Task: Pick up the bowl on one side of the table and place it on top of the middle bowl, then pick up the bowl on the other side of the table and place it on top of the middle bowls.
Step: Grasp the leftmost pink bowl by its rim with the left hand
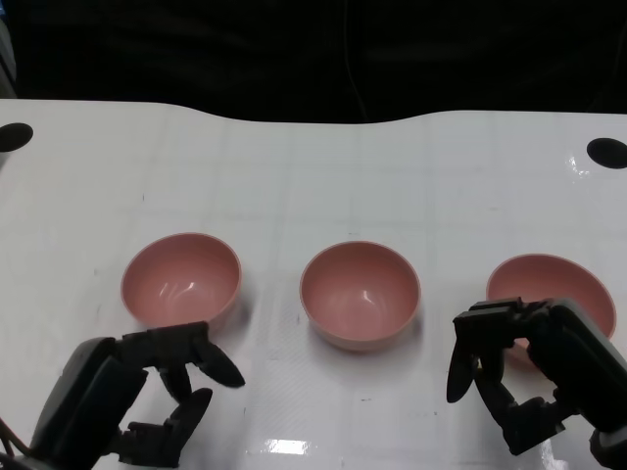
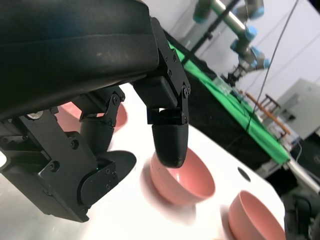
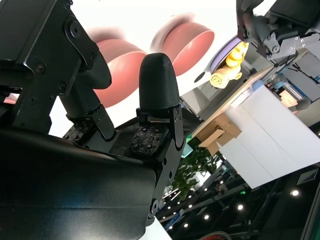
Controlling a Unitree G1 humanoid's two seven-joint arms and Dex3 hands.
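Observation:
Three pink bowls stand in a row on the white table (image 1: 323, 176): the left bowl (image 1: 181, 278), the middle bowl (image 1: 360, 292) and the right bowl (image 1: 549, 286). My left hand (image 1: 147, 401) hovers just in front of the left bowl, fingers spread, holding nothing. My right hand (image 1: 534, 377) is at the near rim of the right bowl and covers part of it; its fingers are apart and empty. The left wrist view shows the middle bowl (image 2: 182, 177) and the right bowl (image 2: 255, 217) beyond my fingers. Past the right hand's fingers (image 3: 157, 80) lie two bowls (image 3: 125, 62).
Two black round holes (image 1: 15, 137) (image 1: 605, 152) sit near the table's far corners. The far edge of the table curves inward before a dark background. Bare tabletop lies between the bowls and behind them.

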